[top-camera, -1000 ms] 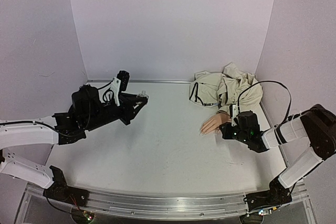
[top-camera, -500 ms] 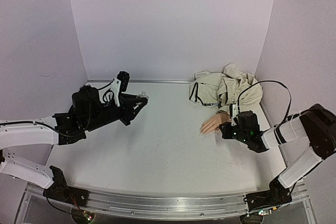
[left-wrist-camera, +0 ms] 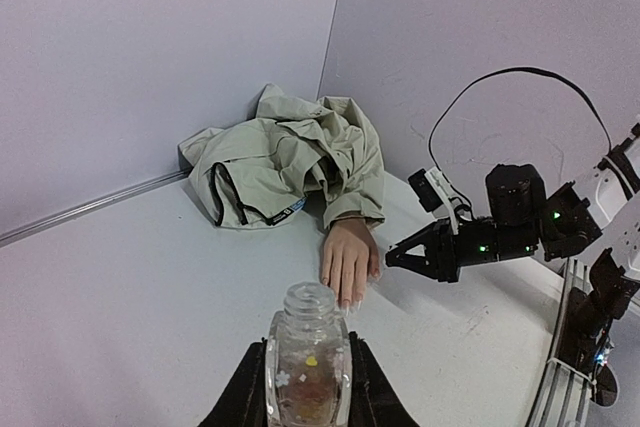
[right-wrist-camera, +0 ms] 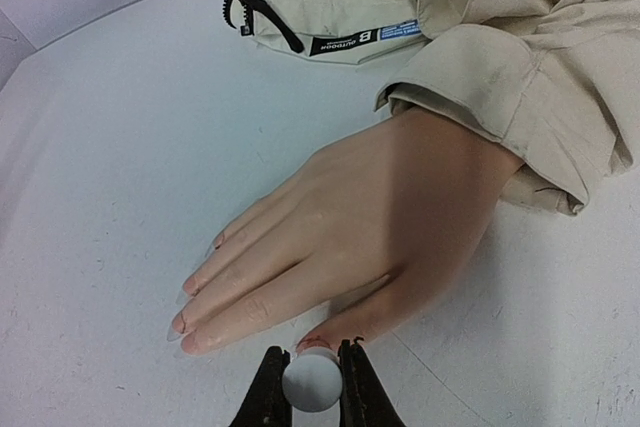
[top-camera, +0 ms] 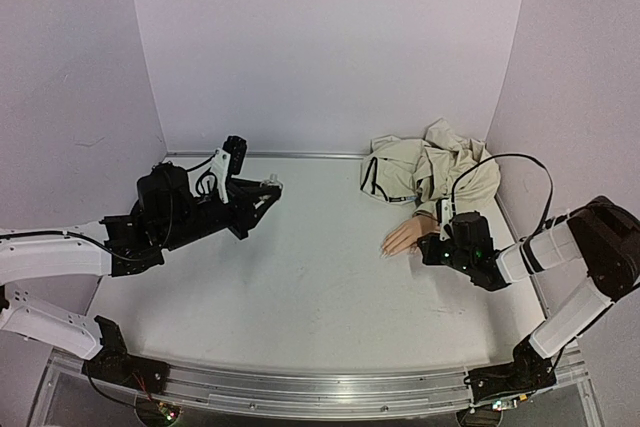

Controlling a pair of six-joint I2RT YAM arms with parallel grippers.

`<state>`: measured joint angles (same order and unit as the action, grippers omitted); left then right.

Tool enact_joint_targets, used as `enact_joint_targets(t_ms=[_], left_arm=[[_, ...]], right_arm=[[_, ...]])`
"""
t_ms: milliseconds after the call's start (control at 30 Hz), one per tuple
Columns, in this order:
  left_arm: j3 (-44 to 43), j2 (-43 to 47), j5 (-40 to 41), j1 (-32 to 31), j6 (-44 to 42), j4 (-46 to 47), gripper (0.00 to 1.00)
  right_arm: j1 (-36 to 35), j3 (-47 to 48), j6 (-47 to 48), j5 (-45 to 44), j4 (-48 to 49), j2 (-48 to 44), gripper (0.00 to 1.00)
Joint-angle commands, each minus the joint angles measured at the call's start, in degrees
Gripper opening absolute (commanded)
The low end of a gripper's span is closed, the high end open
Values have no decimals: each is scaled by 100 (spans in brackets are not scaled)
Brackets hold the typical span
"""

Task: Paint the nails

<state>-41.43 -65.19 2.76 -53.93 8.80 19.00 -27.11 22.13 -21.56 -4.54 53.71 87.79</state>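
Left gripper [left-wrist-camera: 308,389] clamps the bottle [left-wrist-camera: 308,315]; right gripper [right-wrist-camera: 311,394] pinches a white cap [right-wrist-camera: 311,377] beside the mannequin hand [right-wrist-camera: 390,217]

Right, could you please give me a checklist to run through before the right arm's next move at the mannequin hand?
1. Left gripper shut on the small clear glass bottle, bottle upright: ok.
2. Bottle's neck uncapped: ok.
3. Right gripper shut on the small white round knob: ok.
4. Pale pinkish mannequin hand lying flat on the white table, fingers clear of the beige jacket sleeve: ok.
5. Knob's lower end touching the thumb: cannot tell, hidden beneath the knob.
6. Nails of the four fingers painted: not ok, they look bare.
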Motion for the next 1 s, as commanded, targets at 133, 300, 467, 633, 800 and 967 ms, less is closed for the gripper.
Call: enact_joint_targets(t_ms=[133,300,467,633,800,967], left_arm=[[4,182,66,31,-66,191,0],[8,202,66,32,-71,191,0],[21,227,66,32,-62,184,0],[12,230,40,32,-71,183,0],[12,237,-38,32,-80,183,0],[4,236,-57,32,-92,183,0]], right_arm=[[-37,205,69,103,290,87,0],[-39,187,64,253,342,113,0],[-37,182,56,406,392,155,0],[-37,126,83,620,490,69,0],[-38,-28,82,664,487,-178,0],[-39,-106,35,267,219,-423,0]])
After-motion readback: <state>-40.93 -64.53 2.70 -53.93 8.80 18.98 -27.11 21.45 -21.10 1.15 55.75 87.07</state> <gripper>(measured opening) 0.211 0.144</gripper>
